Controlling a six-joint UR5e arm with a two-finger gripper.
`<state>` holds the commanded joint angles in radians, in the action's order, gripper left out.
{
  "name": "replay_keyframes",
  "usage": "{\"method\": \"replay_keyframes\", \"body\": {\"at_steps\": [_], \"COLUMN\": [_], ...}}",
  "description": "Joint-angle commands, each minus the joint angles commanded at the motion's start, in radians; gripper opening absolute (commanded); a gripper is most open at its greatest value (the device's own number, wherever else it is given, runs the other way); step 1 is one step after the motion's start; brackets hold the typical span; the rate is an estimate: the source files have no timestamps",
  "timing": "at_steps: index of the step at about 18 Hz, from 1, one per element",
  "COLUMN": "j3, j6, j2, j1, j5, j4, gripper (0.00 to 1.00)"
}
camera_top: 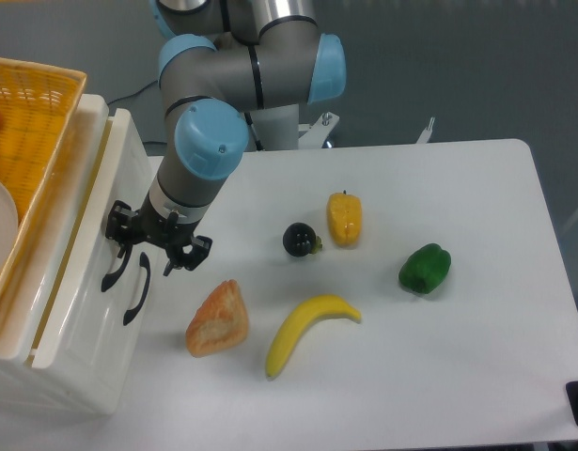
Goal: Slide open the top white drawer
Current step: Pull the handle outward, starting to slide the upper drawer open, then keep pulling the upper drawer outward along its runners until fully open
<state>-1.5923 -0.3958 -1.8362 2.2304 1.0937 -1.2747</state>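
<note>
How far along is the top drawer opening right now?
Done: the pincer has reached the black handle of the top white drawer and sits at it. In hand: the drawer front stands slightly out from the cabinet, so opening has barely begun. Left: most of the slide. Whether the fingers actually clamp the handle is not clear.

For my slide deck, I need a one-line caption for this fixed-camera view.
UR5e gripper at the black handle of the top white drawer, food items lying on the table.
</note>
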Motion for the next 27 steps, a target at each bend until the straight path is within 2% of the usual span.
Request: {"method": "replay_keyframes", "body": {"at_steps": [9,11,17,27], "j3": [0.0,0.0,-0.002,0.0], "j6": [0.0,0.0,0.0,0.0], "j2": [0.003,0.003,0.006,0.008], "j1": [0.0,0.0,0.003,0.008], "j5": [-0.002,-0.005,-0.009,-0.012], "j4": [0.0,0.0,0.0,0.0], "gripper": [0.59,0.52,0.4,0.36]}}
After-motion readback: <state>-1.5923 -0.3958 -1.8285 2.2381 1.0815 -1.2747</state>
